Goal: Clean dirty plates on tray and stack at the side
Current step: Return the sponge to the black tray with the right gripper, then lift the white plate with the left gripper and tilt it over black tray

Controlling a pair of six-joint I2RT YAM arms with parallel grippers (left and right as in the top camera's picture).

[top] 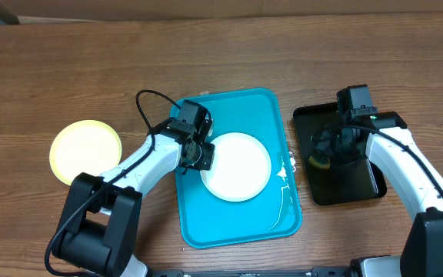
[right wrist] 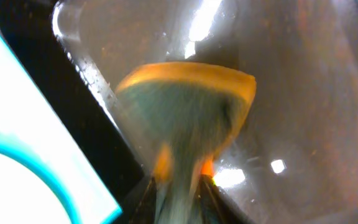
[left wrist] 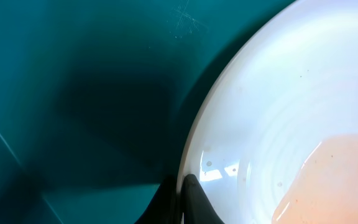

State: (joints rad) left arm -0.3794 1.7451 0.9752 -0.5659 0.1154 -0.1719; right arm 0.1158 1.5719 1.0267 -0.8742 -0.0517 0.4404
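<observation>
Slip risk: left gripper (top: 200, 154) is shut on white plate (top: 241, 165), left rim only, plate lying on tray (top: 244, 104). Thin hold, so a fast lift could tilt or drop it. Orange smear (left wrist: 334, 180) shows on it. Yellow plate (top: 84, 150) lies well left, off tray. Right gripper (top: 335, 150) is over black tray (top: 360, 188) w/ sponge (right wrist: 185, 106); too blurred, can't tell if jaws hold it. Third plate unseen, poss. under another.

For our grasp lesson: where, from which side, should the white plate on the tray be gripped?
Likely the left rim, from the left: the white plate lies flat, only its thin rim suits a pinch, and the left gripper sits there.
</observation>
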